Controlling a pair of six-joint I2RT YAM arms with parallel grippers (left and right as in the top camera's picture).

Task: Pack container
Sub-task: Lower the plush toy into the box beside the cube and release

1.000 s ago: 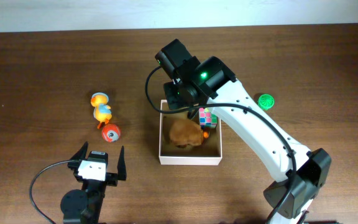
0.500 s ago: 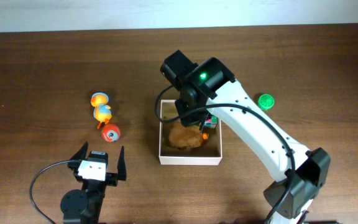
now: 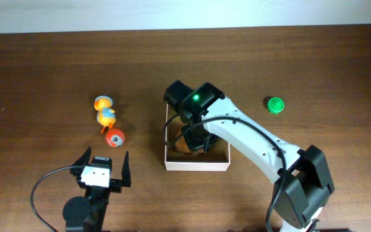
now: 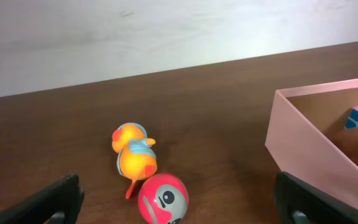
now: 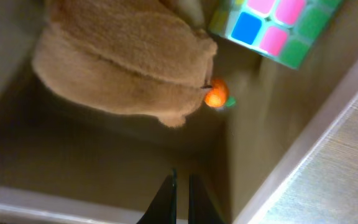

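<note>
- Your right gripper (image 5: 180, 186) is clenched on nothing, up near the container's rim, beside the plush toy (image 5: 123, 59) and colour cube (image 5: 272, 28).
- Your left gripper (image 3: 104, 160) stands wide open, empty.
- Next, I'd judge: lift clear and fetch the green disc (image 3: 275, 105), perhaps a lid; the toy duck (image 3: 105, 114) and red ball (image 3: 114, 137) lie outside.

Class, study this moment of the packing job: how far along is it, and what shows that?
Done: a brown plush toy and a colour cube lie inside the container. In hand: nothing; the right gripper is shut and empty near the container's rim, the left gripper hangs open. Left: the duck toy, red ball and green disc lie outside on the table.
</note>
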